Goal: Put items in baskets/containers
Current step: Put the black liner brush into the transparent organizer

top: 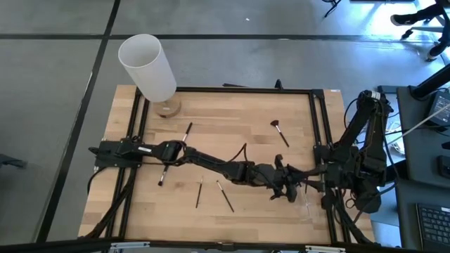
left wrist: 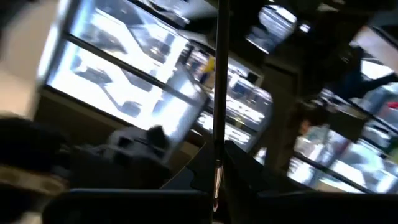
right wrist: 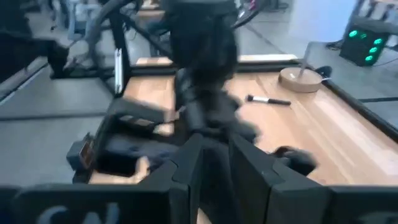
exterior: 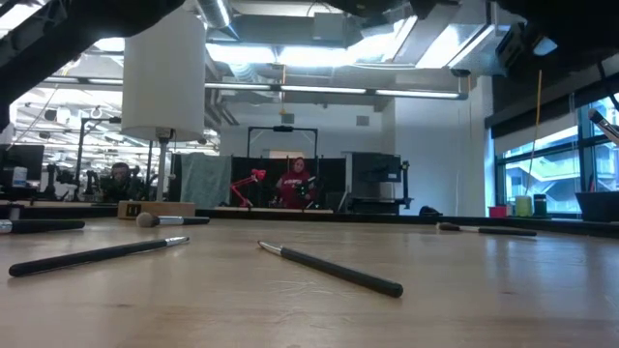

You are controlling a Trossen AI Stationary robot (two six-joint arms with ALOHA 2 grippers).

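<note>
My left gripper [top: 290, 190] [left wrist: 216, 171] reaches across the table to its right side and is shut on a thin dark brush [left wrist: 218, 74]. My right gripper [top: 318, 184] waits just beyond it at the right edge; in the right wrist view the left arm [right wrist: 205, 74] fills the picture in front of it. Faint clear edges, perhaps the container [top: 308, 205], show near both grippers. Several other brushes lie flat on the wood: one with a flared head [top: 280, 131], two near the front [top: 199, 191] [top: 225, 197], and two by the left arm [top: 186, 131] [top: 162, 176]. My left gripper pinches the brush's slim handle [left wrist: 217, 146] between its two fingers. The fingers point level and lie across the handle, which runs on well past them. The brush is lifted clear of the table.
A tall white cylinder [top: 148, 67] on a round wooden base [top: 167, 107] stands at the far left corner. A black frame [top: 242, 90] rims the table. In the low view, brushes [exterior: 334, 269] [exterior: 97, 254] lie near the front edge. People show in the room behind.
</note>
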